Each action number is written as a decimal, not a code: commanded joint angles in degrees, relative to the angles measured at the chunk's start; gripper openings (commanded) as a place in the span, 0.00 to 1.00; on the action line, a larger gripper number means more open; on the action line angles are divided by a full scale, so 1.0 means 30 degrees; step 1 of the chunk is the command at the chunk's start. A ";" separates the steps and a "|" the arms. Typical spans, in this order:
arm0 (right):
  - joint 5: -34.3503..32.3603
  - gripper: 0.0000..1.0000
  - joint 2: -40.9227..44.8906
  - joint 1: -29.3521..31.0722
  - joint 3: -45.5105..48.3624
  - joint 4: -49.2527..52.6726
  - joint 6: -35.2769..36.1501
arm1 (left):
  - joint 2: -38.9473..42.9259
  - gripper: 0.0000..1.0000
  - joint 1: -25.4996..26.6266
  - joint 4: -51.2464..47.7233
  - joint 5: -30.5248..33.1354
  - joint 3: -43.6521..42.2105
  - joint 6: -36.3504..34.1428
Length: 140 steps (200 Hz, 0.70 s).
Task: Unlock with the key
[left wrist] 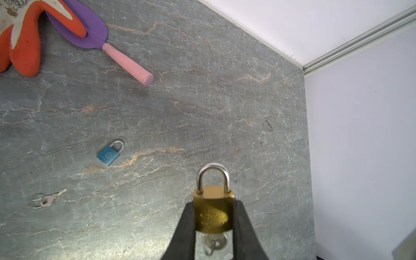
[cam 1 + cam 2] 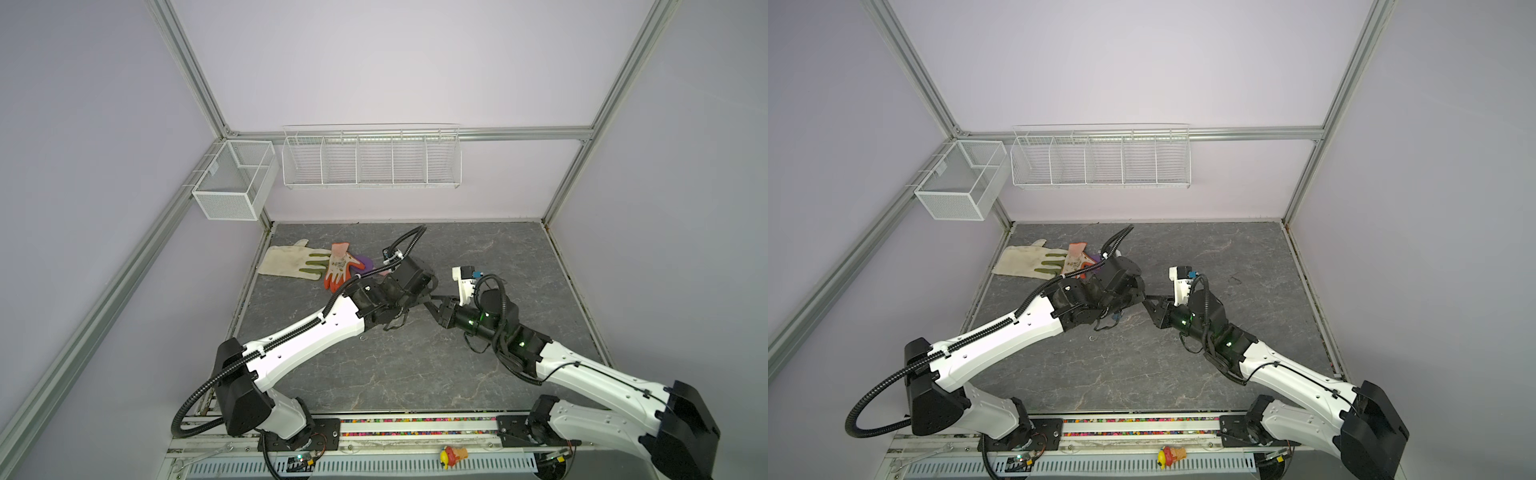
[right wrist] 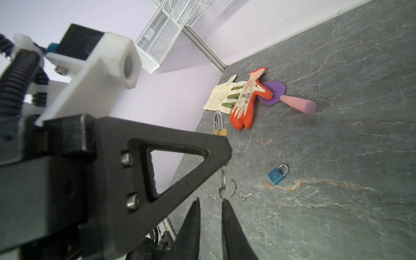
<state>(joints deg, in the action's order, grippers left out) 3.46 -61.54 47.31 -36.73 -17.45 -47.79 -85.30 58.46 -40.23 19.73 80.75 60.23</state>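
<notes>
In the left wrist view my left gripper [image 1: 213,212] is shut on the body of a brass padlock [image 1: 213,209] held above the table, its shackle closed. A silver key [image 1: 215,244] sticks out of the padlock's underside. In the right wrist view the same padlock [image 3: 220,132] shows past the left finger, with the key [image 3: 222,176] and its ring [image 3: 228,189] hanging below. My right gripper [image 3: 211,202] sits just under the ring, open by a narrow gap with nothing between its fingers. In a top view the two grippers meet mid-table [image 2: 434,301].
A blue padlock [image 1: 108,155] and a spare key on a ring [image 1: 48,200] lie on the grey table [image 1: 202,101]. A purple trowel with a pink handle [image 1: 126,63], an orange glove [image 2: 340,266] and a cream glove [image 2: 286,259] lie at the back left. Wire baskets [image 2: 370,158] hang on the walls.
</notes>
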 commanded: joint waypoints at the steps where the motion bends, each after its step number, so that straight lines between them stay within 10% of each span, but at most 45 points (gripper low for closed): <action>1: 0.0060 0.21 -0.0368 0.0039 -0.0243 -0.0639 -0.1001 | 0.0346 0.00 -0.0062 0.0255 0.0399 0.0033 0.0466; 140: -0.0957 0.20 -0.2394 -0.0006 -0.1423 -0.1522 -0.2104 | 0.0515 0.00 -0.0037 0.0722 -0.0055 -0.0026 0.0466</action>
<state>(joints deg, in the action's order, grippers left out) 1.30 -67.66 47.31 -39.40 -19.77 -53.15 -85.25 58.46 -39.20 19.64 80.75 60.86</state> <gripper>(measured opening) 0.201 0.211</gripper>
